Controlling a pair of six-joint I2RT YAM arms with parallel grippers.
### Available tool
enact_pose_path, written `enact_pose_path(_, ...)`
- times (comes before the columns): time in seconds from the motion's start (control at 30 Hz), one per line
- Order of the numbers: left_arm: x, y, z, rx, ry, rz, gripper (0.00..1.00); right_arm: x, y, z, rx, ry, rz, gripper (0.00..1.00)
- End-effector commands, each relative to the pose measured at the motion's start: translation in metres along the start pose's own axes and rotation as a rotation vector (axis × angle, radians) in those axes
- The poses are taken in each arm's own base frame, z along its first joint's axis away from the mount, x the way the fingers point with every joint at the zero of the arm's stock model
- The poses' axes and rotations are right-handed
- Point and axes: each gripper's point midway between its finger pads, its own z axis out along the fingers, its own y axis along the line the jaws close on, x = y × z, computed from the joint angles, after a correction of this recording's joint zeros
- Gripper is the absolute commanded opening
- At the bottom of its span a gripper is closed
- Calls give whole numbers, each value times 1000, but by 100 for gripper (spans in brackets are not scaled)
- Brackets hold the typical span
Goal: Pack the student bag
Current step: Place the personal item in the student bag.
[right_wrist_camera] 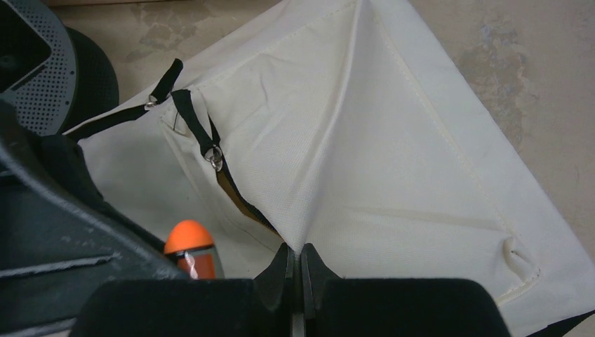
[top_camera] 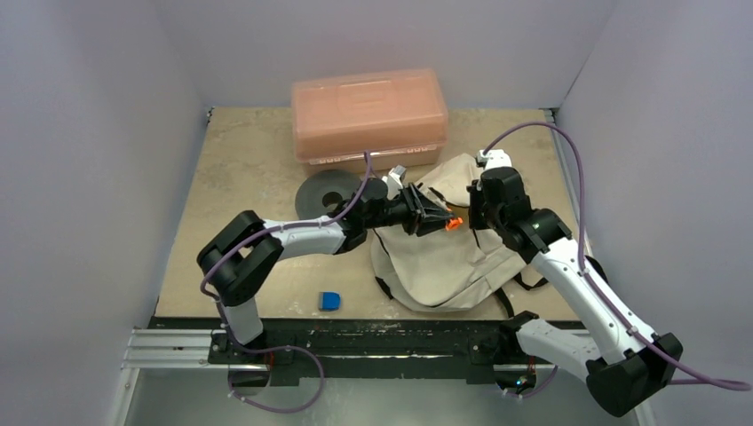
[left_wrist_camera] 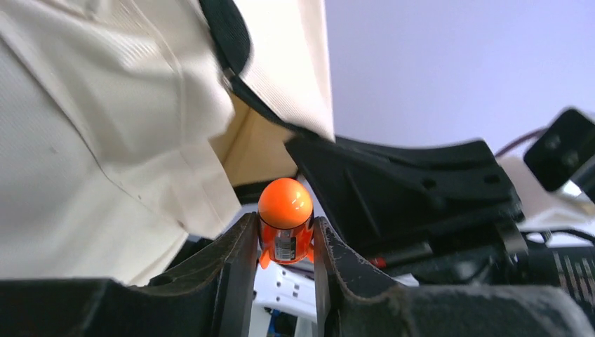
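1. Nearest the lens in the left wrist view: the left gripper (left_wrist_camera: pixel 284 242) is clamping a small orange item (left_wrist_camera: pixel 284 210) with a domed top. Its jaws are standing partly closed, one on each flank below the dome.
2. The student bag (top_camera: pixel 444 266) is lying on the table (top_camera: pixel 231 177) between the two arms, right of centre, just in front of the salmon-pink box (top_camera: pixel 368 115). Its upper fabric is being pulled up into a tent.
3. The salmon-pink box is sitting with its lid down at the back wall (not being touched by either arm).
4. The grey disc (top_camera: pixel 324 191) is lying flat just left of the bag, under the left forearm.
5. The right gripper (right_wrist_camera: pixel 300 256) is pinching a fold of bag fabric, jaws pressed fully together. Judgement: it is lifting the cloth to keep the zip opening (right_wrist_camera: pixel 238 200) gaping.
6. The orange item is hovering beside that opening, so the insertion step seems to be under way.
7. A small blue object (top_camera: pixel 329 301) is waiting near the left base (possibly next to pack).
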Motion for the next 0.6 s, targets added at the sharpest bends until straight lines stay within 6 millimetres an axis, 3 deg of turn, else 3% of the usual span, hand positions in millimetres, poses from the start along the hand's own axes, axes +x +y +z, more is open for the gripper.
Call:
enact_pose_path(0.0,-23,8,23,-10,-80,-35,7,-30,13,-17,-78,-126,78,0)
enact_pose_path(0.17,-30,25,39,-54,-127,-61,7,-30,17,-19,-105,-132,98,0)
enact_pose_path(0.33,-20,6,61,-29,-95,-31,9,-28,19,-17,-111,-124,99,0)
enact_pose_path(0.4,-16,2,68,-31,-87,-28,12,-29,19,-18,-113,-128,99,0)
enact_pose_path(0.57,-18,14,79,-104,-103,-91,24,-33,19,-21,-117,-144,101,0)
